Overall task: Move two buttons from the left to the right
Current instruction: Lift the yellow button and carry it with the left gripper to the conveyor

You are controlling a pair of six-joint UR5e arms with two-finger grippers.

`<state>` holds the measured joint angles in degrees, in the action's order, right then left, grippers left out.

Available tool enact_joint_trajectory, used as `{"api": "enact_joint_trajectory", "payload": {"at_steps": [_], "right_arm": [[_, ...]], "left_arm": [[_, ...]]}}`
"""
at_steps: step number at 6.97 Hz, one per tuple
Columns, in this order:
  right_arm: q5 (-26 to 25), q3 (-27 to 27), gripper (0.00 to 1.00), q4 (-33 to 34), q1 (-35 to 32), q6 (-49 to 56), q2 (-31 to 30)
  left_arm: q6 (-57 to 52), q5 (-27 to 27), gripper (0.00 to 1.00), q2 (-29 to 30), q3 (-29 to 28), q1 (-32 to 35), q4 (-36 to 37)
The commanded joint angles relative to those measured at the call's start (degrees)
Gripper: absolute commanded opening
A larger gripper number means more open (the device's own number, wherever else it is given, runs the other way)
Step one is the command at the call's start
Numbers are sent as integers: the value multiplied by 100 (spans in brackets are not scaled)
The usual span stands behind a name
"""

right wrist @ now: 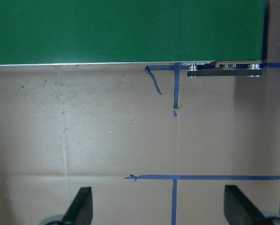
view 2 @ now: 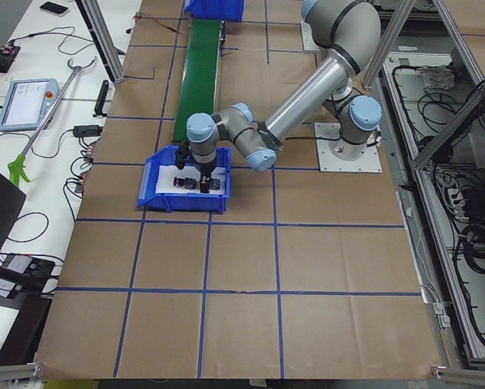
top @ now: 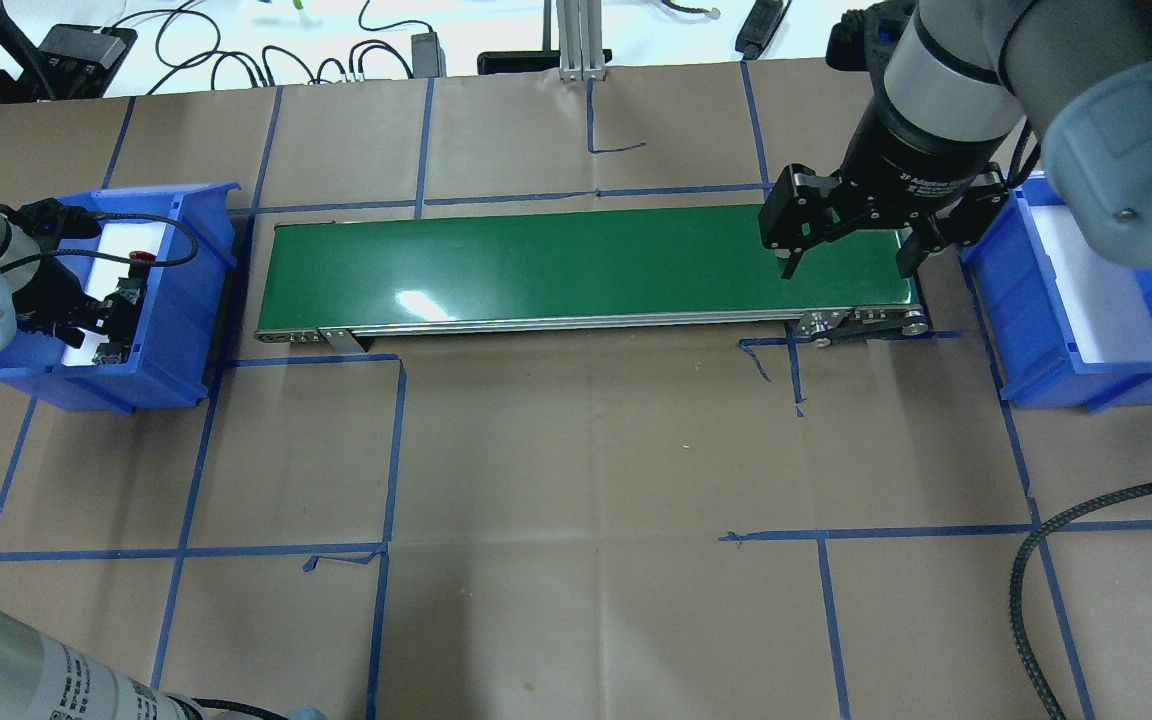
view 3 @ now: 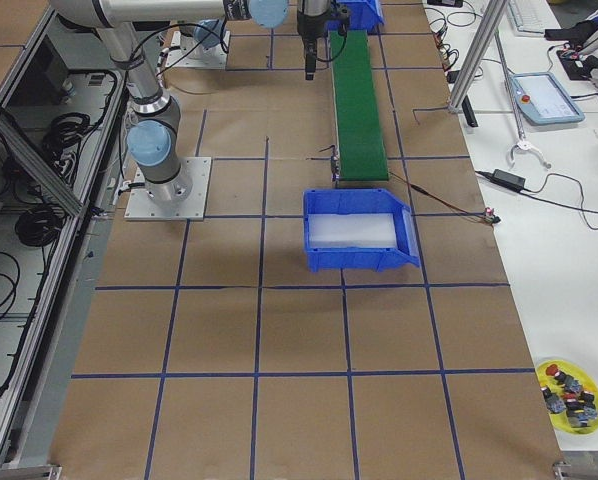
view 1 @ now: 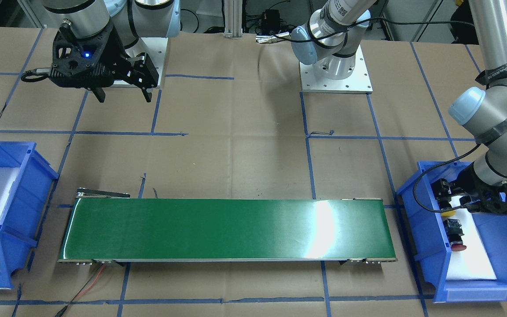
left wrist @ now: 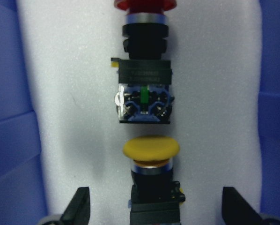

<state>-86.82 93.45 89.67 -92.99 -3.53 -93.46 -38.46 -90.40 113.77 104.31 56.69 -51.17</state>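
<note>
The yellow button (left wrist: 151,147) lies on its side on white foam in the blue left bin (view 1: 412,211), with the red button (left wrist: 144,70) end to end beyond it. The front view shows the yellow cap (view 1: 448,214) and the red button (view 1: 457,246). My left gripper (left wrist: 156,211) is lowered into this bin, open, its fingers (left wrist: 81,206) standing apart on either side of the yellow button's body without touching it. My right gripper (top: 846,255) hangs open and empty above the bare table beside the right end of the green conveyor (top: 586,260).
A second blue bin (top: 1036,330) with a bare white foam lining stands past the conveyor's right end. Blue tape lines cross the brown paper table. A yellow dish (view 3: 571,392) with several spare buttons sits far off in the right side view.
</note>
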Motion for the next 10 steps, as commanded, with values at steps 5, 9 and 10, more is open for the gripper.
{"api": "enact_joint_trajectory", "payload": {"at_steps": [5,9,10], "right_arm": [[-11,-73,100,6,27,45,20],[-2,-265,100,24,27,36,29],[-2,-257,100,24,35,36,29]], "left_arm": [[190,-4,4,5,-94,-9,37],[146,-39,1,-539,-1644,-18,-2212],[129,-48,1,-549,-2216,17,-2900]]}}
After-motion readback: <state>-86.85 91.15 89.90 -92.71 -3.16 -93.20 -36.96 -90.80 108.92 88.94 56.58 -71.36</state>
